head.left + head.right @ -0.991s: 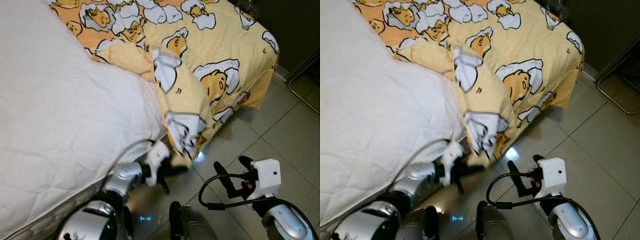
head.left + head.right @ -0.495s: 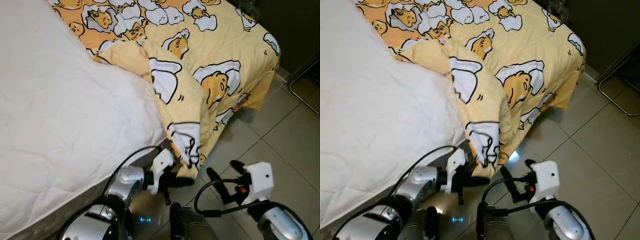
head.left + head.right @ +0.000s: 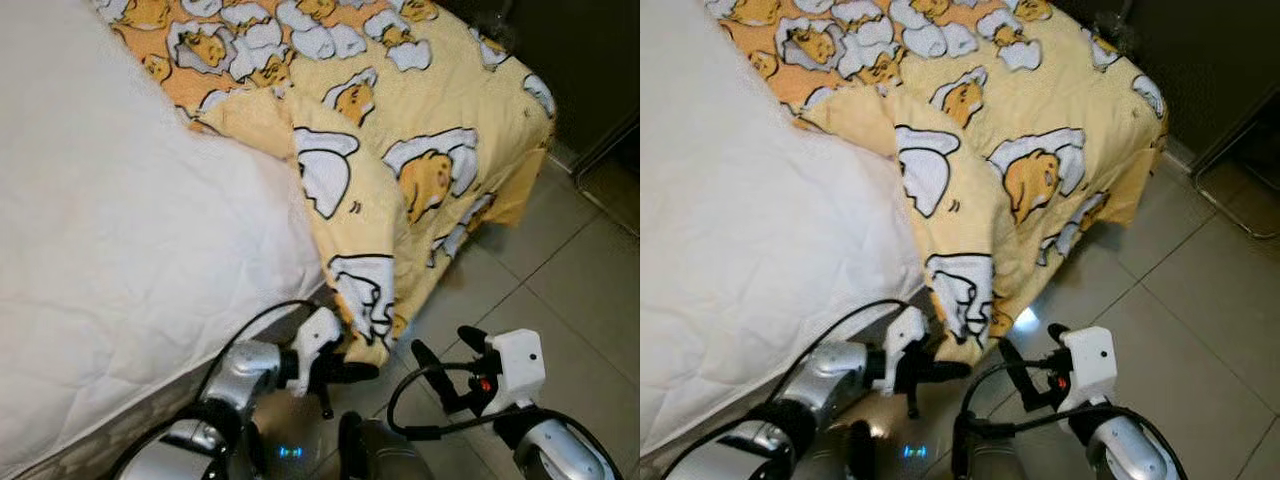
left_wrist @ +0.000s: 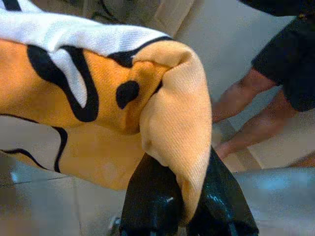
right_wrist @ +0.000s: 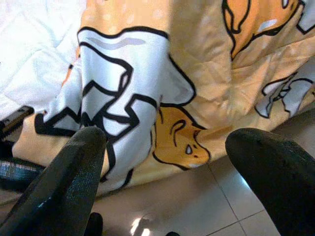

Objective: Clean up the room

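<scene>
Blanket (image 3: 430, 150), yellow with cartoon egg prints, is lying across the far part of the bed (image 3: 110, 250), beside the bare white mattress. One folded strip of it is running lengthwise from the bed's top down over the near edge, its corner pointing at the tiled floor (image 3: 570, 280). The left end effector (image 3: 345, 368) is sitting just below that edge, fingers pinched tight on the hanging corner. The right end effector (image 3: 445, 362) is hanging low beside the bed, near the same corner, fingers spread wide and gripping nothing. A person's bare legs (image 4: 246, 118) are standing on the floor beyond the corner.
</scene>
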### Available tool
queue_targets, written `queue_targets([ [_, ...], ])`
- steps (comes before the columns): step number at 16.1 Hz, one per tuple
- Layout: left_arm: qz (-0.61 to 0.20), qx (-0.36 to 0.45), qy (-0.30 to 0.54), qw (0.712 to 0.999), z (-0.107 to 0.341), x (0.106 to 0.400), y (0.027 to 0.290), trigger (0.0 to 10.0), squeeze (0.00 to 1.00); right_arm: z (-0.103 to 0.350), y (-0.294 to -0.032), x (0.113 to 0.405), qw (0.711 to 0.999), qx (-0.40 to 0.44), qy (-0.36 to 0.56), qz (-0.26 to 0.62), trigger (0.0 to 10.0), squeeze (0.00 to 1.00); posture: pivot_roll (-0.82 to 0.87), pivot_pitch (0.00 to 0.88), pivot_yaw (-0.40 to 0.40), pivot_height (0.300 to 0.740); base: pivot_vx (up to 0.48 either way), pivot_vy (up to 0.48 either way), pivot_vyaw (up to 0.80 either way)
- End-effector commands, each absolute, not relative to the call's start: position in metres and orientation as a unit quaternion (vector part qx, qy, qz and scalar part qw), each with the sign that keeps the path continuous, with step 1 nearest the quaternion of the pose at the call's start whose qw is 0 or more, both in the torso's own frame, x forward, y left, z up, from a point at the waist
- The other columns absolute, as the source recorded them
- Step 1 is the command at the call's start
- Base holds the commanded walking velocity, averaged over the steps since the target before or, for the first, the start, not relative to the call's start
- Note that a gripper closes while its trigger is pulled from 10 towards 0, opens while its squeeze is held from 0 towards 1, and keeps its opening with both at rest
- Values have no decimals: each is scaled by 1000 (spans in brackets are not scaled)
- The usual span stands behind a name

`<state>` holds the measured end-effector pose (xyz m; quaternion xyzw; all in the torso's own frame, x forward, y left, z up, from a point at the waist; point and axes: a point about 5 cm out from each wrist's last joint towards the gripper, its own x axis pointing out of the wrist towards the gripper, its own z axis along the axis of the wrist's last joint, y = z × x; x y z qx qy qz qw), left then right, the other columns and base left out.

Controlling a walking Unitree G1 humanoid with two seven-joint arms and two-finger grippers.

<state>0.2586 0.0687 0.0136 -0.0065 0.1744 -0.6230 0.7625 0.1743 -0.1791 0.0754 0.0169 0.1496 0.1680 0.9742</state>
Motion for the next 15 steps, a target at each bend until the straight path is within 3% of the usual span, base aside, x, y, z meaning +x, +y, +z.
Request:
queue_targets([
  [1, -635, -8, 174, 752, 12, 254, 62, 0, 0, 74, -184, 171, 973, 17, 158, 167, 10000, 451, -168, 176, -49, 736, 0, -480, 0],
  [5, -616, -19, 174, 768, 12, 257, 62, 0, 0, 73, -183, 170, 972, 16, 162, 171, 10000, 447, -169, 188, -56, 736, 0, -480, 0],
  [9, -614, -12, 180, 768, 11, 256, 63, 0, 0, 74, -183, 167, 971, 16, 165, 174, 10000, 451, -175, 197, -59, 736, 0, 0, 0],
  [15, -673, 57, 206, 708, -5, 232, 61, 0, 0, 73, -182, 162, 969, 18, 170, 176, 10000, 451, -184, 205, -56, 736, 0, 0, 0],
])
